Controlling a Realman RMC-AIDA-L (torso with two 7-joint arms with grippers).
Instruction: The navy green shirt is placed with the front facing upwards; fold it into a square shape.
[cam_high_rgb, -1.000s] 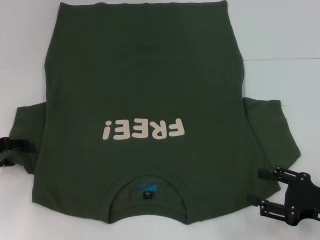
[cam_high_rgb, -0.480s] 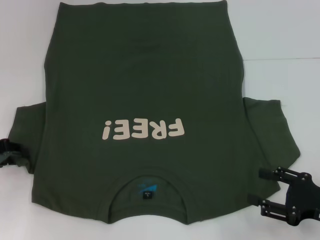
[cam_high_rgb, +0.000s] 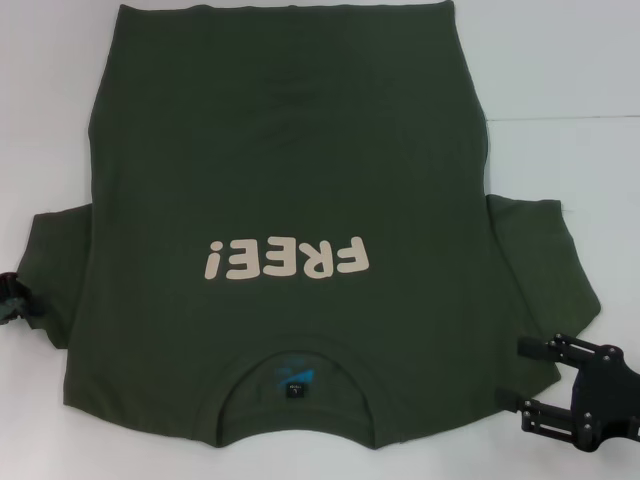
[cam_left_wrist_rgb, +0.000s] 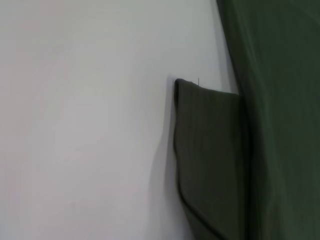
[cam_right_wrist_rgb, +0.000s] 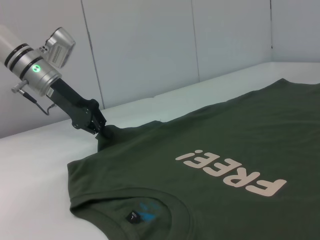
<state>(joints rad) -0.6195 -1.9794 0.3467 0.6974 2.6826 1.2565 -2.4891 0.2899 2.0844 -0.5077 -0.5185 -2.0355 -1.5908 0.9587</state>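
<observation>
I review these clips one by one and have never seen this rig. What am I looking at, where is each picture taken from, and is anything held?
It is a robot with two arms. The head view looks down on a white table where the navy green shirt lies flat, front up, collar nearest the robot. The other two pictures come from cameras on the wrists. The left end effector sits at the edge of the shirt's left sleeve, pinching the cloth there as the right wrist view shows. The right end effector rests open at the right sleeve's lower edge, holding nothing.

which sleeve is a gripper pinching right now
The left sleeve: the left gripper is closed on its edge. The right gripper sits open beside the other sleeve.
</observation>
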